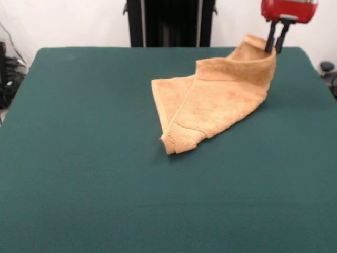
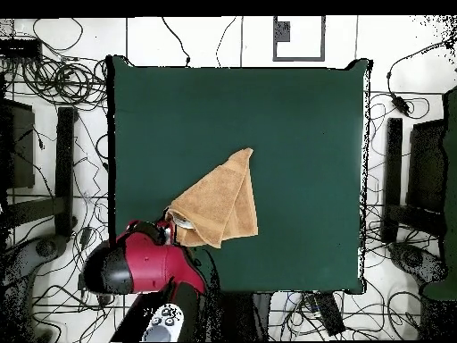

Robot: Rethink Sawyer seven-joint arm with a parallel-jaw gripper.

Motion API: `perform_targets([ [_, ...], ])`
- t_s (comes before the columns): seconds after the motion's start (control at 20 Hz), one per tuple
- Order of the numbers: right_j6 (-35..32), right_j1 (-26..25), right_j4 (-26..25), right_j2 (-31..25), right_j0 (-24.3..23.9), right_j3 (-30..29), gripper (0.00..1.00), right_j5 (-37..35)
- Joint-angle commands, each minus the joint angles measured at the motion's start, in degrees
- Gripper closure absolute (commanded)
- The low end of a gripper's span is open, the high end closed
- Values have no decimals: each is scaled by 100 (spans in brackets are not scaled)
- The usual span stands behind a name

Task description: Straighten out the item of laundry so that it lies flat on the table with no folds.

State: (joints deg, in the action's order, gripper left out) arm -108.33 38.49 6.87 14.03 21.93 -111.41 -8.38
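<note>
The tan-orange towel (image 1: 221, 100) lies folded over itself on the dark green table (image 1: 79, 158), right of the middle and toward the far side. Its far right corner is lifted off the cloth. My gripper (image 1: 277, 43), with a red body and black fingers, is shut on that raised corner near the table's far right edge. From there the towel slopes down to a doubled point near the table's middle. In the overhead view the towel (image 2: 219, 201) is a folded triangle on the table (image 2: 294, 116). The gripper (image 2: 175, 223) is at its lower left corner, partly hidden under the red arm.
The black pedestal (image 1: 168, 23) stands behind the table's far edge. In the overhead view, cables (image 2: 54, 80) and black stands (image 2: 64, 170) ring the table on the floor, and the red arm (image 2: 143, 266) overhangs the table's lower left edge.
</note>
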Motion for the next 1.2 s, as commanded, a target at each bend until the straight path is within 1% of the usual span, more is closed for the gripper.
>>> perform_targets([
  [0.05, -1864, -753, 498, 304, 416, -428, 100, 908],
  [0.35, -1971, -1066, 694, 456, 612, -481, 100, 1451],
  [0.55, -2084, -1290, 1029, 686, 989, -466, 100, 1419],
  [0.75, -2178, -1404, 1229, 629, 1039, -513, 100, 1637],
  [1.0, -2218, -1595, 1538, 654, 1227, -485, 100, 1802],
  [1.2, -2169, -1651, 1759, 666, 1319, -485, 100, 1804],
])
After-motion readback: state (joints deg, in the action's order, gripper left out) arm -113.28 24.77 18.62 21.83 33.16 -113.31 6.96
